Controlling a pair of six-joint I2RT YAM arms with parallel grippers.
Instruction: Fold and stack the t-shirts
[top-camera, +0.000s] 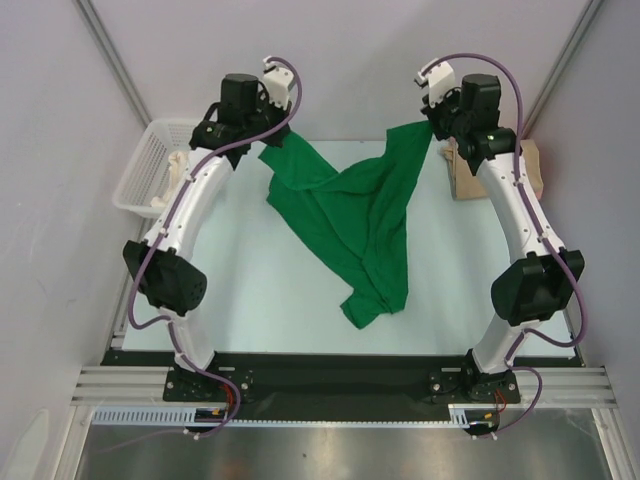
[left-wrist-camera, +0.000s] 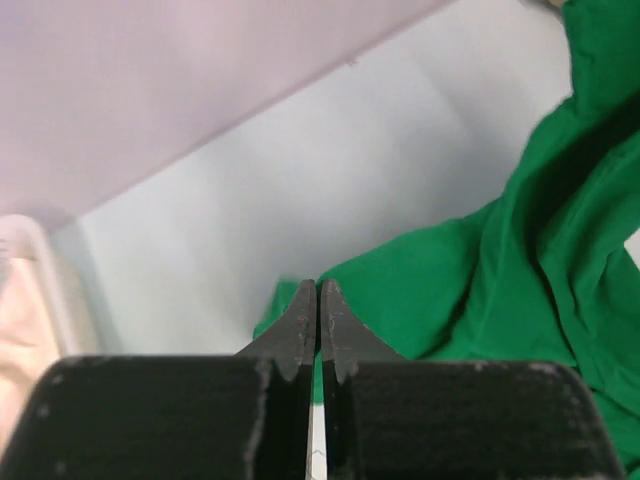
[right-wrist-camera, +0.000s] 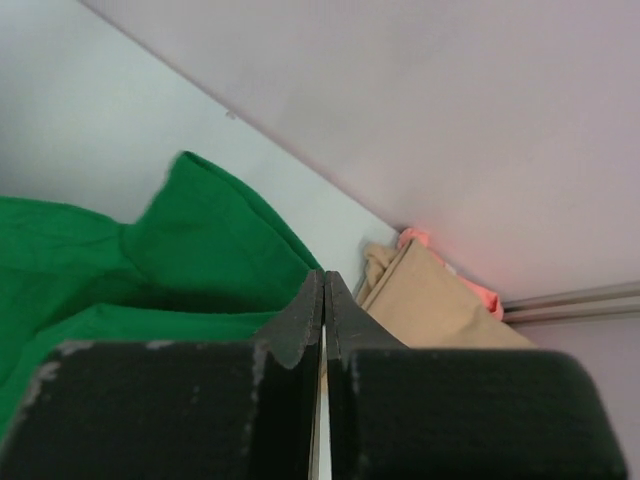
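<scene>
Pale worktop (top-camera: 250, 300): green t-shirt (top-camera: 370, 220) stretched left-to-right along far side, tail trailed near; left hand (top-camera: 263, 140), right hand (top-camera: 431, 122) each clamped closed on one end.

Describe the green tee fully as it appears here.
The green tee is plain, soft, wrinkled fabric, bright green. It sags in a V: two far corners are pinched by the shut jaws of the left gripper and right gripper, while its bunched middle trails toward the near side on the table.
</scene>
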